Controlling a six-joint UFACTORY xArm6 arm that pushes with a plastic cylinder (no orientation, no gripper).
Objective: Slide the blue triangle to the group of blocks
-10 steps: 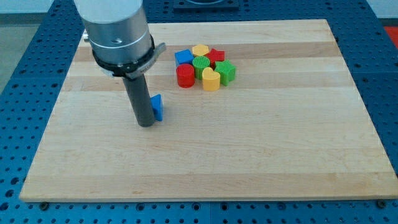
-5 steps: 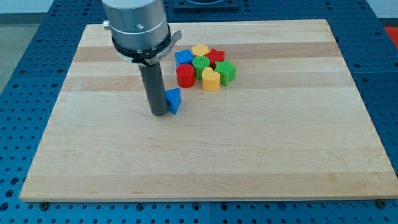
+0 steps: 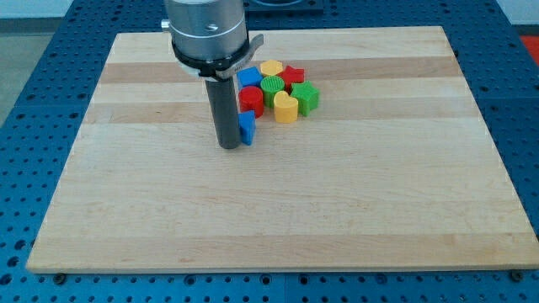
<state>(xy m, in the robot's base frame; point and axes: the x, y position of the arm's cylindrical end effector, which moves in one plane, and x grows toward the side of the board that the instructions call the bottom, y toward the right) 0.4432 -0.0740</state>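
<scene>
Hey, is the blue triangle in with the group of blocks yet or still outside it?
Just reaching it: the blue triangle sits right below the red block, gap not discernible. My tip is against its left side.

The triangle [image 3: 247,127] is blue, and the rod [image 3: 225,114] is dark grey under a silver collar [image 3: 206,29]. The wooden board [image 3: 337,194] is pale with light stripes of grain. The perforated table [image 3: 25,126] around it is blue.
</scene>
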